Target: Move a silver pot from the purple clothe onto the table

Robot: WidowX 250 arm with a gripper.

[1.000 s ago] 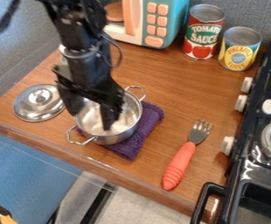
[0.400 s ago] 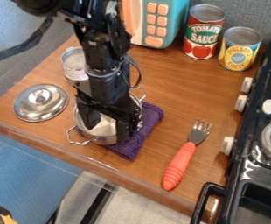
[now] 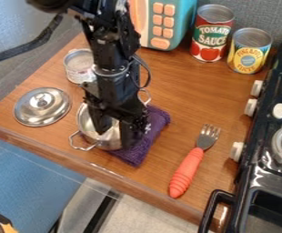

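While the black arm (image 3: pixel 110 52) comes in from the top edge, its gripper (image 3: pixel 114 138) hangs down over the silver pot (image 3: pixel 108 143), left of the middle of the camera view. The fingers are apart, one reaching down inside the pot and the other beside its right-hand wall; whether that second one is inside or outside the rim, one cannot tell. The pot stands upright on the purple cloth (image 3: pixel 158 122), which sticks out from under it to the right and toward the near edge of the table (image 3: pixel 186 100). One loop handle points to the near left, the other to the far right. To the pot's left lies a round metal lid (image 3: pixel 41 107), knob up, with a small tin (image 3: pixel 78 75) standing behind it. Farther back are a toy microwave (image 3: pixel 162 25), a red can (image 3: pixel 212 36) and a yellow can (image 3: pixel 249 52). Right of the cloth lies a fork (image 3: pixel 186 173) with an orange-red handle, and the black stove (image 3: pixel 268 168) stands along the right edge.
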